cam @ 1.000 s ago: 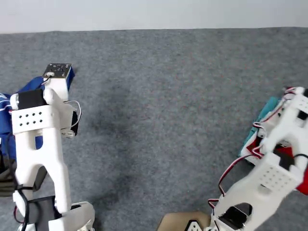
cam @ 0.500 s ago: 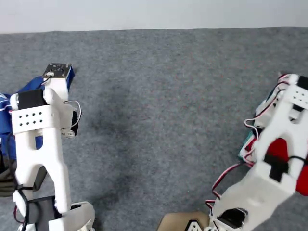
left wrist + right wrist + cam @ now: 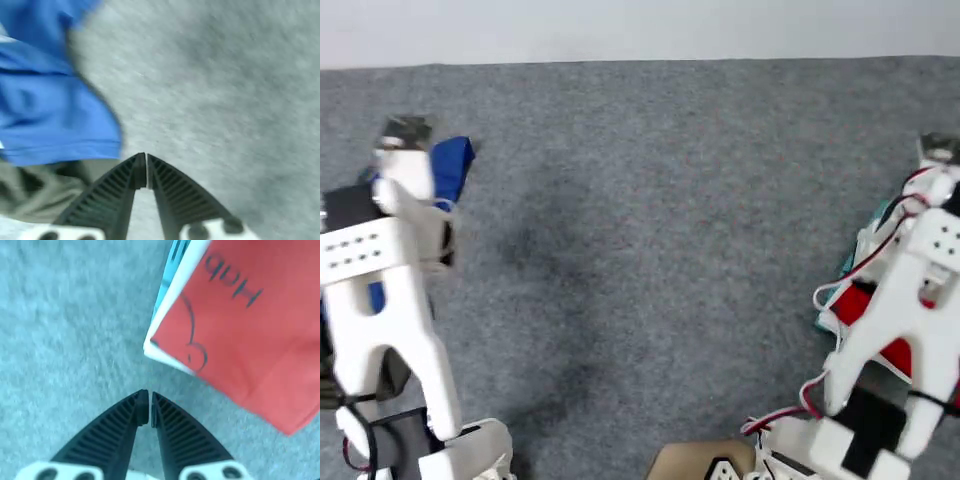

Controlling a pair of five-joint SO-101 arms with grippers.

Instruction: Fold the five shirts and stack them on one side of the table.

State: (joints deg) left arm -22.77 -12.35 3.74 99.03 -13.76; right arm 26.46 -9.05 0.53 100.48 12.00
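at the left edge, crumpled blue shirt (image 3: 45, 100) next to olive-grey cloth (image 3: 35, 192), just beside the left gripper (image 3: 146, 172), clenched on nothing. at the right edge, folded red shirt (image 3: 240, 325) atop white shirt (image 3: 175, 292) and teal shirt (image 3: 174, 251), just beside the right gripper (image 3: 150, 407), likewise clenched and empty over the grey table (image 3: 650, 200).

A robotics lab or test bench, it seems: a worktop (image 3: 670, 200) covered in grey felt-like fabric, a bare pale wall (image 3: 640, 30) along the frame's top, and a white plastic left arm (image 3: 380, 290) and right arm (image 3: 900, 320) with exposed wires (image 3: 817, 296) at the lower corners.
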